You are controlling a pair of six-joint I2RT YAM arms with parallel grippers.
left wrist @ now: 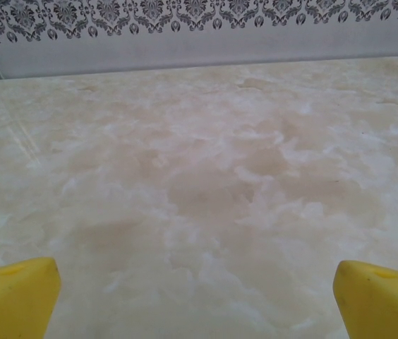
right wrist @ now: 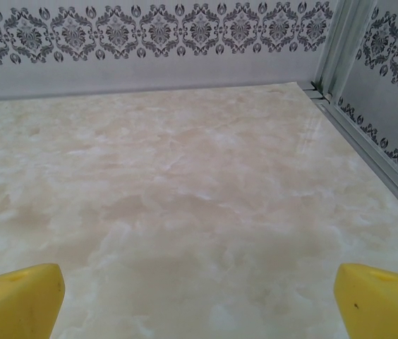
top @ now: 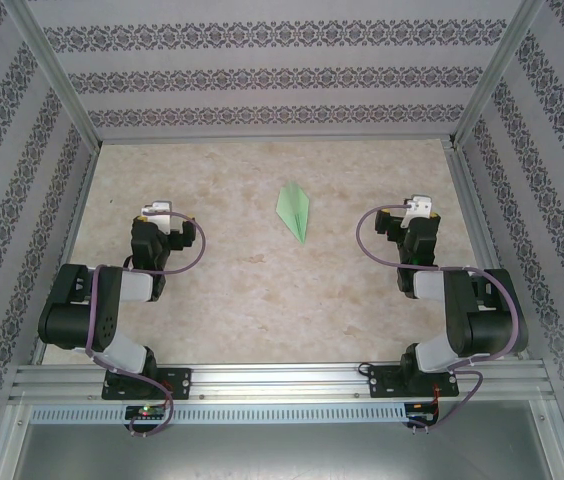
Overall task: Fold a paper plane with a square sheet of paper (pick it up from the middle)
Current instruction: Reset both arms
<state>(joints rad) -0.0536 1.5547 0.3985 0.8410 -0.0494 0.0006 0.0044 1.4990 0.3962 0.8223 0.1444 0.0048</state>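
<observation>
The pale-green paper plane (top: 295, 211), a narrow pointed dart with a centre crease, lies flat on the marbled table (top: 262, 300) between the two arms, its tip towards the near side. My left gripper (top: 159, 210) sits well to its left and my right gripper (top: 417, 206) well to its right, neither touching it. In the left wrist view the left gripper (left wrist: 197, 296) is open, its yellow fingertips (left wrist: 15, 296) far apart over bare table. The right gripper (right wrist: 199, 296) is open too, with nothing between its yellow fingertips (right wrist: 379, 296).
Patterned walls (top: 282, 75) with aluminium posts (top: 492, 65) close in the table at the back and both sides. A metal rail (right wrist: 375, 148) runs along the right edge. The arm bases stand on the near rail (top: 282, 385).
</observation>
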